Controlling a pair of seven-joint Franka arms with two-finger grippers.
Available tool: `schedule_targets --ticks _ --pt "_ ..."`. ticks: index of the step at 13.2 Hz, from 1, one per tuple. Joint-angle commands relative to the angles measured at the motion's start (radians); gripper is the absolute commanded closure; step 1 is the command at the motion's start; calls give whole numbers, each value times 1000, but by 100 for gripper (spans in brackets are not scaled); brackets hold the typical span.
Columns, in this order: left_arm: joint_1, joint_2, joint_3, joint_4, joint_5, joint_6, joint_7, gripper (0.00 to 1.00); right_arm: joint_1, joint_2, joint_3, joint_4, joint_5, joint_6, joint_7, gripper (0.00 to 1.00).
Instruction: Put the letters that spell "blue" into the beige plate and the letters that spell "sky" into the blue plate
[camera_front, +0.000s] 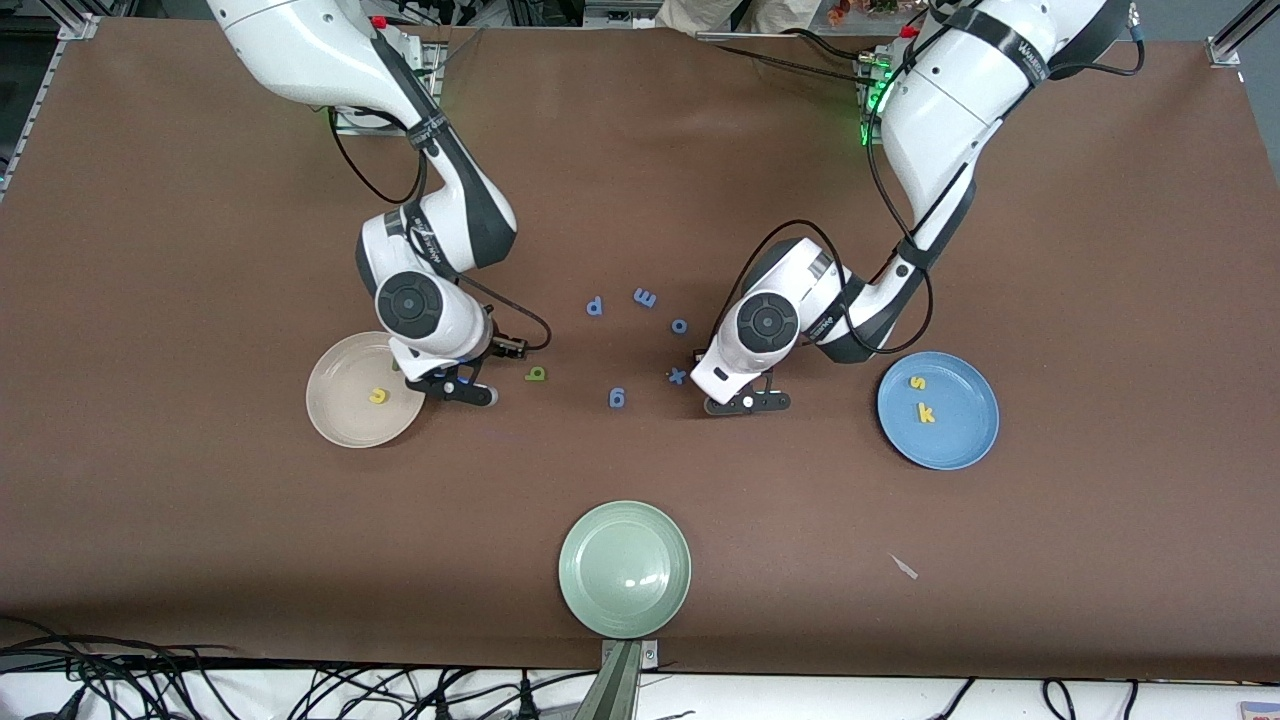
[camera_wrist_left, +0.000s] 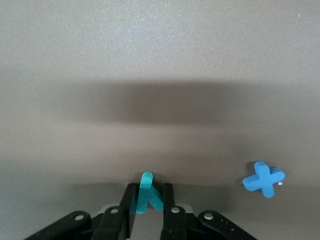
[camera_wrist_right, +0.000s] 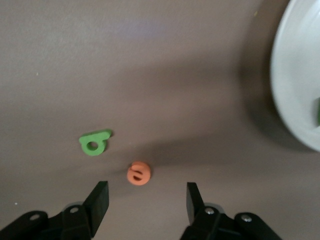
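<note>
Your left gripper (camera_wrist_left: 148, 212) pinches the y (camera_wrist_left: 146, 192); the blue plate (camera_front: 965, 445) lies toward its arm's end. Right gripper (camera_wrist_right: 146, 200) gapes just short of the e (camera_wrist_right: 138, 173).

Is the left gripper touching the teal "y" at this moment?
Touching. The left wrist view shows the left gripper shut on the teal "y", both fingers pressed against its sides, low over the table near the blue "x".

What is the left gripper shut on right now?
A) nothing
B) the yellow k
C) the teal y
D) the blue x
C: in the left wrist view the left gripper has its fingers closed on the teal y, with the blue x lying loose on the table beside it.
</note>
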Motion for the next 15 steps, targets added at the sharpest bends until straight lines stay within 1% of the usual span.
schedule_targets --ticks 1,4,5,7,10,12,13,14,15 --pt "33 -19 2 -13 19 -11 6 96 -9 -27 40 -101 5 114 59 29" --pt "108 -95 1 -4 11 -144 148 95 6 -35 49 -199 3 258 65 29" --pt "147 -108 1 -6 8 -184 211 95 11 -38 49 -224 3 289 67 29" --pt "230 -138 2 -4 10 -253 355 95 18 -41 48 -243 1 301 67 30" --pt "339 -134 5 -10 22 -259 512 92 20 -40 48 -241 -12 304 65 32" --pt "388 -125 8 -9 31 -255 613 88 20 -40 43 -238 -32 304 65 32" --pt "409 -122 8 -9 52 -253 650 75 18 -40 38 -237 -48 304 65 33" --pt "414 -119 8 -6 57 -253 666 30 18 -37 38 -235 -64 306 65 35" --pt "414 -122 7 -4 56 -253 664 1 17 -34 38 -232 -69 315 65 35"
